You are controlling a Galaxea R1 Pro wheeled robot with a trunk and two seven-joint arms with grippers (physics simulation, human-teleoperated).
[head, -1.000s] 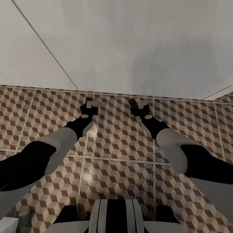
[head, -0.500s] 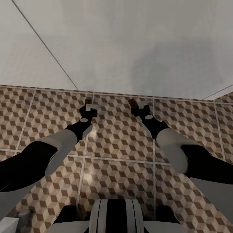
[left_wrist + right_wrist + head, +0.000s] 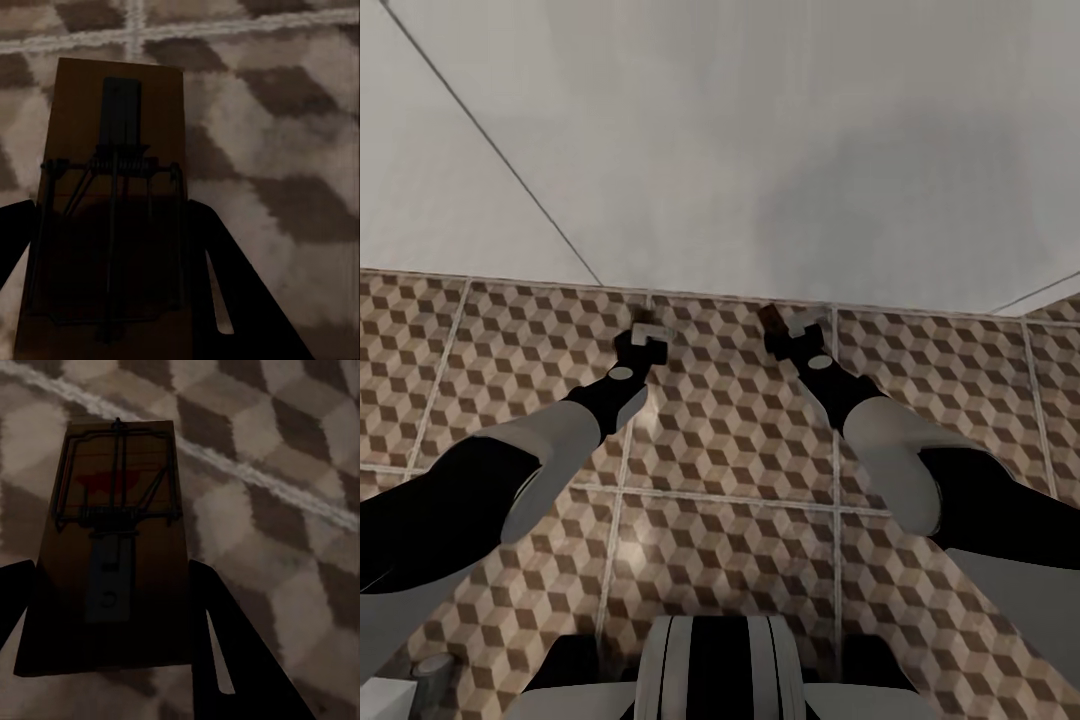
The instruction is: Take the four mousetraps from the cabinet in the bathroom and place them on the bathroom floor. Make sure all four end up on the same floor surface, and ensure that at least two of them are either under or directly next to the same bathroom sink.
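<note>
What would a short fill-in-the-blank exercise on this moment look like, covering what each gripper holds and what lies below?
1. The left gripper is shut on a ____.
2. The mousetrap in the right gripper bears a mark coloured ____.
3. Both arms reach out over the bathroom floor, whose tiles carry a ____ pattern.
4. Beyond the tiles rises a plain pale ____.

Missing words: mousetrap; red; cube; wall

floor ahead: we see the bathroom floor [image 3: 720, 430] open between and around both arms.
wall: the pale wall [image 3: 760, 150] closes off the far side, just past the left gripper [image 3: 643, 340] and right gripper [image 3: 790, 333].
jaws: each is filled by a mousetrap [image 3: 112, 202] [image 3: 116, 555].
</note>
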